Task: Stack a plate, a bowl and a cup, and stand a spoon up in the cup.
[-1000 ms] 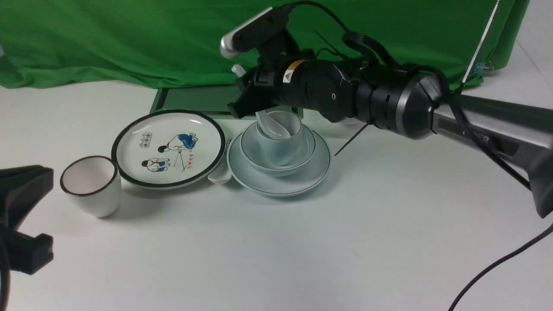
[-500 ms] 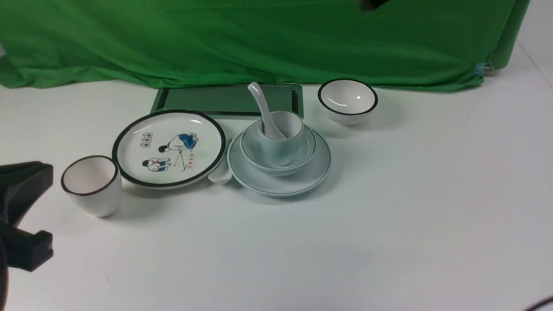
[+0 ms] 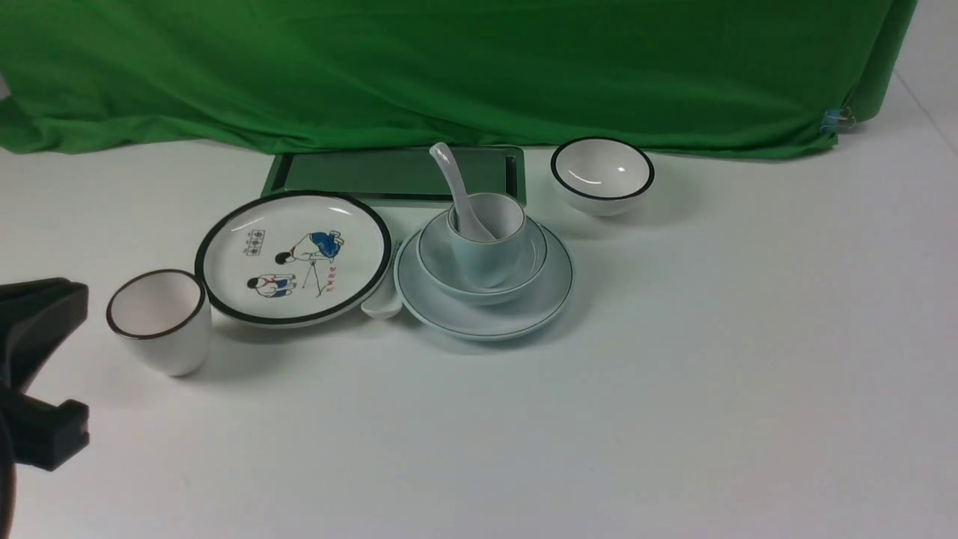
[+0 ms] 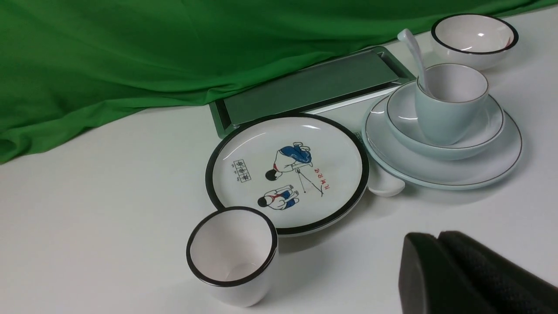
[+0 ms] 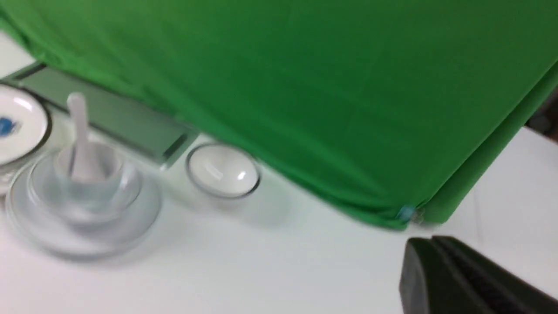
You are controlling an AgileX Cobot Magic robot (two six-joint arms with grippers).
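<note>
Spoon (image 3: 455,187) stands in cup (image 3: 486,254), well apart at two o'clock from left gripper (image 4: 437,239), jaws pressed together.

A spoon (image 4: 416,56) stands in the cup (image 4: 449,117)
The cup sits in the bowl (image 4: 402,126), and the bowl sits on the plate (image 4: 436,174).

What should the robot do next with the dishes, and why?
Probably just rest: the spoon stands in the cup, the cup sits in the bowl on the plate, and the left claw and right claw are shut, holding nothing.
</note>
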